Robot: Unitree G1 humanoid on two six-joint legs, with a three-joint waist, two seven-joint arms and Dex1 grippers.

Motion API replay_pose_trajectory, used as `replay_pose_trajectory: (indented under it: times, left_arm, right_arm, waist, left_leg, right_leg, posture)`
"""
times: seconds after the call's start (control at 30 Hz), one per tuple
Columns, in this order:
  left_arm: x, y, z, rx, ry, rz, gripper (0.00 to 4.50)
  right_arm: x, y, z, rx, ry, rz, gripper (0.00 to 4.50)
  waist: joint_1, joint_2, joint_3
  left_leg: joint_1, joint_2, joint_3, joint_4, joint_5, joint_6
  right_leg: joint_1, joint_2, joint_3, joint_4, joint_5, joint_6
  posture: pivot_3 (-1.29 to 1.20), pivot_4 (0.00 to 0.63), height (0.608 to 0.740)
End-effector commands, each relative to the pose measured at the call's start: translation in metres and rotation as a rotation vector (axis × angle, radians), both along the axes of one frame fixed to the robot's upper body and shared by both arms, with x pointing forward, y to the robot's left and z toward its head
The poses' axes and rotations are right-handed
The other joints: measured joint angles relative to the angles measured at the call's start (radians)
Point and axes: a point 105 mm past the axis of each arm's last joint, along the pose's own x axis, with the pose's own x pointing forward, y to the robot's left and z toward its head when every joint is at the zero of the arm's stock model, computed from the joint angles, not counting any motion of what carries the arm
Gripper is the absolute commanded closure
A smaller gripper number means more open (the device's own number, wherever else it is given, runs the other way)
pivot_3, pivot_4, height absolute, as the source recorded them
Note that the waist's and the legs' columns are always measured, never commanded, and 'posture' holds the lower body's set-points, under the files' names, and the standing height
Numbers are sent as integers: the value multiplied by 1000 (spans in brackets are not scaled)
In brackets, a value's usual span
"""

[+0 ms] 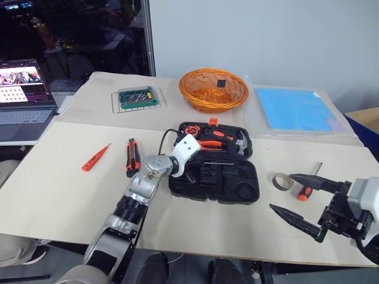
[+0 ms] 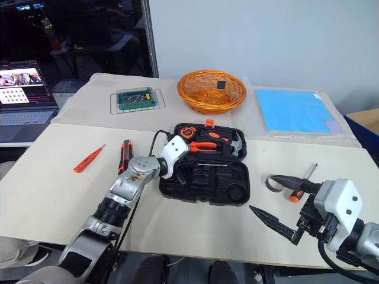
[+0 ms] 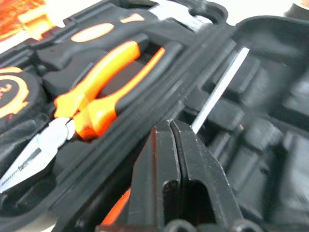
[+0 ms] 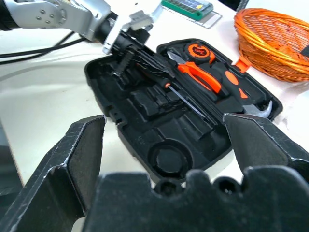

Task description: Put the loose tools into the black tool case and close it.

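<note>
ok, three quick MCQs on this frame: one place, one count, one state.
1. Where is the stubby screwdriver?
A. in the basket
B. on the table beside the tape roll
C. in the case

2. How many loose tools lie on the table left of the black tool case?
A. two
B. none
C. four

3. The case is:
A. latched
B. open flat
C. upside down

Answers: 1 B, it lies by the roll, right of the case. 2 A, the slim screwdriver and the utility knife. 3 B, both halves lie flat, recesses showing.
</note>
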Motion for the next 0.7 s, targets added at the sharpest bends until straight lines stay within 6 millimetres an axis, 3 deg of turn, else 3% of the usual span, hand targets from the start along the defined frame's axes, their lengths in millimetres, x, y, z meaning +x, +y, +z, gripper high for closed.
replay_pose_trajectory:
  times: [0.03,0.13,0.2,0.3,0.4,0.5,0.53,0.7]
  left_arm:
    - [-8,10,-44,109,146,23,4440]
    - [-12,13,-56,157,172,11,4440]
    - [-12,13,-53,140,144,-5,4440]
    - [-7,7,-13,-54,18,-20,4440]
    - [-25,2,23,-215,-28,-139,4440]
    - [-55,12,63,-335,40,-314,4440]
    - [-66,15,72,-338,47,-373,3947]
    - [-100,15,96,-289,68,-539,2422]
  right_arm:
    - [-3,1,6,-20,-17,-4,0]
    - [-3,-1,4,-24,-3,-36,0]
    - [2,-5,3,-33,-8,-98,0]
    - [11,-15,-1,-52,-20,-212,0]
    - [18,-31,-8,-48,20,-331,0]
    - [34,-77,-24,-205,137,-653,0]
    - [40,-85,-28,-155,204,-698,0]
    - [61,-119,-45,0,366,-943,0]
  waist:
    - [-1,1,-3]
    - [-2,3,-8]
    - [-4,4,-13]
    - [-10,6,-16]
    - [-13,7,-16]
    - [-19,7,-11]
    - [-18,7,-10]
    - [-19,8,-10]
  left_leg:
    - [0,0,0,0,0,0]
    - [2,0,0,0,0,0]
    - [3,0,0,0,0,0]
    - [5,0,1,-1,-1,-1]
    - [4,0,2,-2,0,-1]
    - [0,1,2,-2,0,0]
    - [-2,1,2,-2,0,0]
    - [0,0,2,-2,0,0]
  right_leg:
    - [0,0,0,0,0,0]
    - [2,0,0,0,-3,-5]
    - [2,0,0,0,-4,-6]
    - [3,-1,0,-1,-4,-6]
    - [2,-1,1,-1,-4,-7]
    - [-2,-1,1,-1,-2,-10]
    - [-3,-2,1,-1,0,-13]
    - [-1,-2,1,-3,-1,-12]
  posture:
    - [0,150,740]
    - [0,150,740]
    - [0,150,740]
    - [0,150,740]
    - [0,150,740]
    - [0,150,740]
    - [0,150,740]
    - [0,150,740]
